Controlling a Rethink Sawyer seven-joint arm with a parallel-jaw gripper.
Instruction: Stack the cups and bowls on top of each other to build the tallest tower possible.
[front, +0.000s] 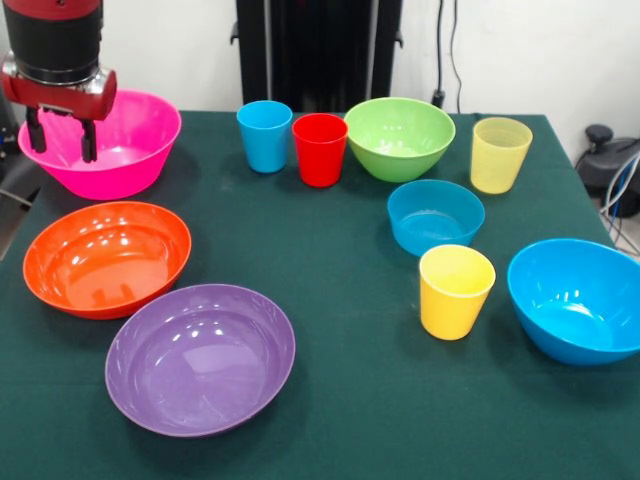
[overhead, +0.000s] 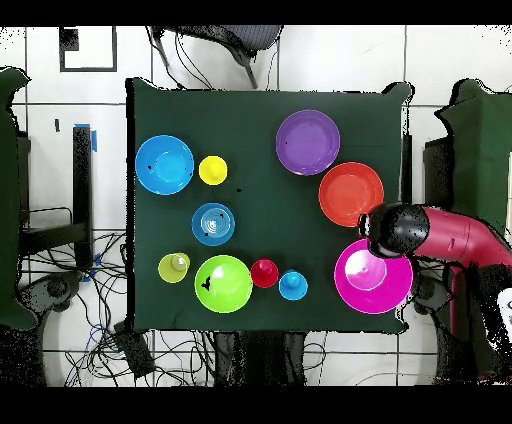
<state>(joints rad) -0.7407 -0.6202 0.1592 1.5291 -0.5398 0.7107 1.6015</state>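
Your pink bowl sits upright, mouth up, at a far corner of the tabletop, with the gripper hanging over its rim, fingers fully open and holding nothing; no tower stands yet. The orange bowl and purple bowl lie along the same side edge, while the cups and the other bowls are spread toward the opposite side. If you close on that glossy, sloping rim, I judge the bowl may slip or tip out of the fingers, or skid into the orange bowl close beside it.
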